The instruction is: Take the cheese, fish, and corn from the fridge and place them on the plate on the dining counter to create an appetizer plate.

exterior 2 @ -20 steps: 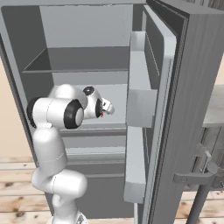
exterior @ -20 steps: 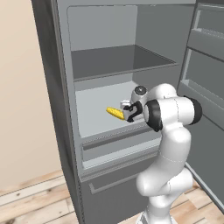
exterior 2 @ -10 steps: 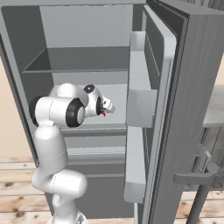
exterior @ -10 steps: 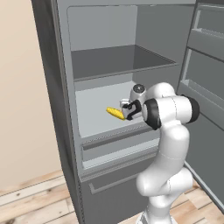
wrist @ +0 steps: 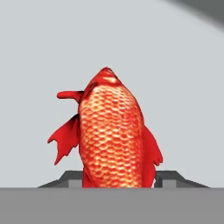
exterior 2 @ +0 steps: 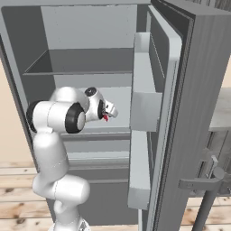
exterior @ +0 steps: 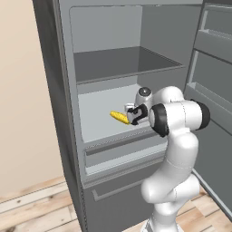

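Observation:
The fridge (exterior: 97,113) stands open in front of me. My gripper (exterior: 131,115) reaches over its middle shelf. In the hand view the red-orange fish (wrist: 111,135) stands between the two dark fingertips (wrist: 70,179), which press its sides, so the gripper (wrist: 118,179) is shut on it. In the right base view a bit of the red fish (exterior 2: 105,118) shows under the gripper (exterior 2: 108,113). The yellow corn (exterior: 120,118) lies on the same shelf, just left of the hand. The cheese and the plate are out of view.
The fridge door (exterior 2: 171,113) hangs open at the right with its racks (exterior 2: 144,99) close beside my hand. Above is another shelf (exterior: 122,65), and below is a drawer (exterior: 122,152). Past the door is a pale top (exterior 2: 222,110); I cannot tell whether it is the dining counter.
The jaws have come together from wide open onto the fish. The arm and the corn have stayed in place.

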Motion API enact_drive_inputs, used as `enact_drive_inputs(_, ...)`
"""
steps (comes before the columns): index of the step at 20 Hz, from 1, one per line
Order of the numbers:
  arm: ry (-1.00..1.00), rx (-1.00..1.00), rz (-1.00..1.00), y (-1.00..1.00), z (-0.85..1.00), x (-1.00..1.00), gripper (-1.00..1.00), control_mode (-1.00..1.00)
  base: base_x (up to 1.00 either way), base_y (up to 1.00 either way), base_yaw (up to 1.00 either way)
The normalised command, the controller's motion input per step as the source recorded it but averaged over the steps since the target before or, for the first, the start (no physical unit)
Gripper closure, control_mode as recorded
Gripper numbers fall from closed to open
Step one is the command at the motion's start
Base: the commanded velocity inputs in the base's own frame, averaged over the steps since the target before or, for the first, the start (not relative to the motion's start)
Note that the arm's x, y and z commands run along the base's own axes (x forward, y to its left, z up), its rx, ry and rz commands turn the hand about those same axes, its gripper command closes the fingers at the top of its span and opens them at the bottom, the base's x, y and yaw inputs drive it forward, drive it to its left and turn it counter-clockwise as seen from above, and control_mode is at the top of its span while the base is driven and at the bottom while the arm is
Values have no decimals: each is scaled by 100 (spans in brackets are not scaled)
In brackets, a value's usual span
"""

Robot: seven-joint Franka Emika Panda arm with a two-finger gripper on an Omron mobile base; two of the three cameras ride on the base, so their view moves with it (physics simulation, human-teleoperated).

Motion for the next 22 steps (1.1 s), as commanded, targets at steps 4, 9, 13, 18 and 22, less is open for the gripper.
enact_drive_inputs(4, -11, 0, 5, 0, 0, -87, 100, -100, 0, 0, 0)
enact_drive_inputs(9, -5, 0, 1, 0, 40, -78, 100, -100, 0, 0, 0)
enact_drive_inputs(13, 0, 0, 0, 0, 100, -47, 100, -100, 0, 0, 0)
enact_drive_inputs(18, 8, 0, 0, 0, 98, -39, 100, -100, 0, 0, 0)
enact_drive_inputs(22, 20, -1, 5, 3, 60, -54, 100, -100, 0, 0, 0)
